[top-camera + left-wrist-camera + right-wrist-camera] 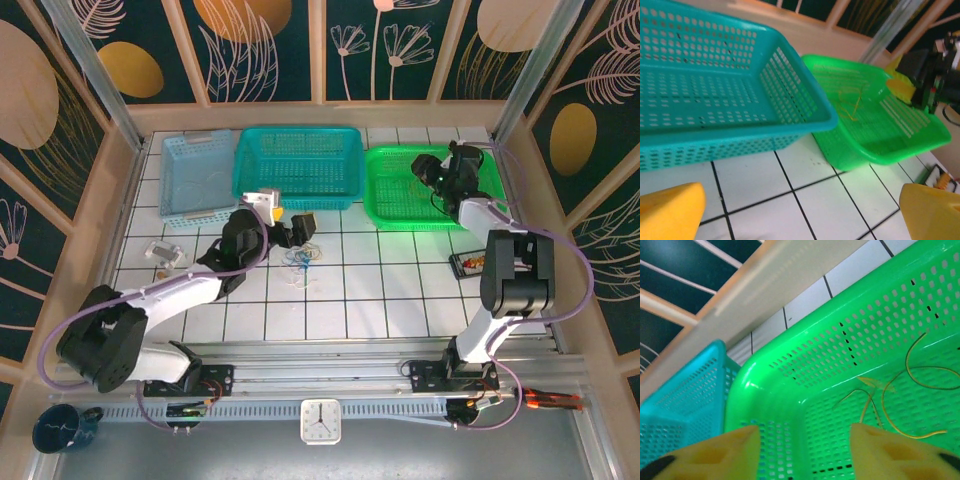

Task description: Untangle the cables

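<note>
A small knot of blue and whitish cables (303, 258) lies on the white tiled table, just in front of my left gripper (293, 226). That gripper is open, and in the left wrist view its yellow pads (670, 212) stand far apart over bare tile with nothing between them (805, 215). A thin yellowish cable (907, 405) lies loose on the floor of the green basket (790, 390), also seen from the left wrist (850, 102). My right gripper (433, 170) hovers over that basket, open and holding nothing (805, 452).
A teal basket (298, 195) and a light blue basket (195, 205) stand left of the green basket (385, 215) along the back. A small clear packet (163, 252) lies at the left. A dark tray of small items (468, 263) sits by the right arm.
</note>
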Tool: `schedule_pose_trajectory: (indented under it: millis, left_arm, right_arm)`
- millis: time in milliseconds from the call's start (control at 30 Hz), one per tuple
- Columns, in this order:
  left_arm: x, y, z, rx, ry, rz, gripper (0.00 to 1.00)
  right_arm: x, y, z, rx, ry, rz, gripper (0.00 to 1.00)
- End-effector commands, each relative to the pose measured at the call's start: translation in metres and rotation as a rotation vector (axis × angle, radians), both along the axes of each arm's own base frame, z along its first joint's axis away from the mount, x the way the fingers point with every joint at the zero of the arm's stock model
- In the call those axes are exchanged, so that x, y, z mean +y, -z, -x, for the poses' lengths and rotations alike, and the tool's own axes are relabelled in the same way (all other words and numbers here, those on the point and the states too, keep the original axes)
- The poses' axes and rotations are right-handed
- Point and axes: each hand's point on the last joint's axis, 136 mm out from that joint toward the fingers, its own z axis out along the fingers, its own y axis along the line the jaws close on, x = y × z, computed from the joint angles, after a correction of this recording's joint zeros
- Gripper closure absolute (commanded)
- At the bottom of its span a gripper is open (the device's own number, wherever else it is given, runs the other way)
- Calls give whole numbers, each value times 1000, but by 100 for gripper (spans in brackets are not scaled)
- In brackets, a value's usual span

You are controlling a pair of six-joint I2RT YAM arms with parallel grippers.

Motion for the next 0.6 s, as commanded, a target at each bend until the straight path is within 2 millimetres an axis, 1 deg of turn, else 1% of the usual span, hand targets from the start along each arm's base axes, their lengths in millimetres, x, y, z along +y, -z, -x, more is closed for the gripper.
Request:
schedule_pose_trajectory:
  millis: [0, 33, 133, 267, 400, 433, 500, 567]
  left_arm:
    - [17, -5, -4, -27, -90, -33, 1]
    - [21, -6, -4, -31, -113, -34, 1]
    - [31, -9, -5, -43, -165, -27, 1]
    - [38, -8, -5, -28, -203, -34, 1]
    - [37, -7, 0, -28, -184, -17, 1]
    - [37, -8, 1, -26, -178, -10, 1]
    - [35, -7, 3, -17, -167, -1, 1]
    - [35, -7, 4, -2, -169, 8, 1]
  right_arm:
    - [-3, -27, -6, -66, 2, 6, 42]
    - [-4, -29, -4, -70, 4, 10, 40]
    - [-3, -38, 3, -92, 3, 7, 39]
    - [8, -52, 19, -124, -35, -23, 39]
    - [31, -66, 39, -156, -98, -30, 39]
    - [39, -72, 45, -169, -122, -30, 39]
    - [56, -77, 56, -178, -164, -24, 39]
    - [76, -77, 67, -180, -211, -15, 39]
